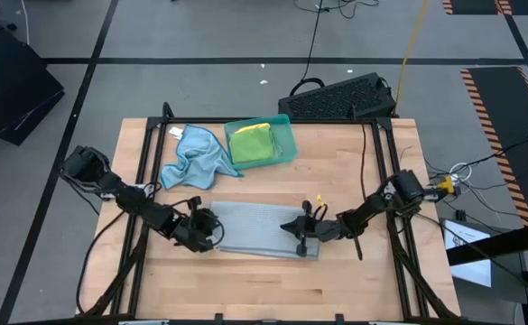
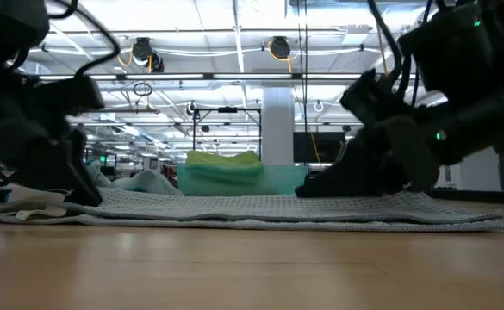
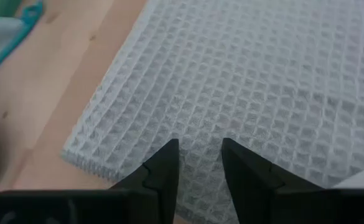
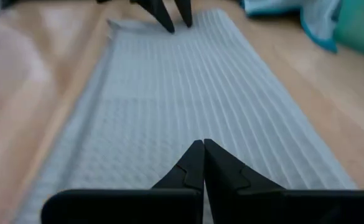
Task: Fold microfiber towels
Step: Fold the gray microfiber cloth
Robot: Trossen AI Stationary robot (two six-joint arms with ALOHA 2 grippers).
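Spread flat on the surface point(image 1: 354, 280), grey towel point(image 1: 254, 227) is pinned by closed right hand point(image 1: 301, 236) while parted left hand point(image 1: 211, 231) readies a fold.

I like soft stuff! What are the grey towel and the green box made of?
The grey towel looks like soft woven cloth, matte, with a waffle grid of little squares, seen close in the left wrist view. The green box is a teal tray, probably plastic: smooth, stiff walls with a slight sheen.
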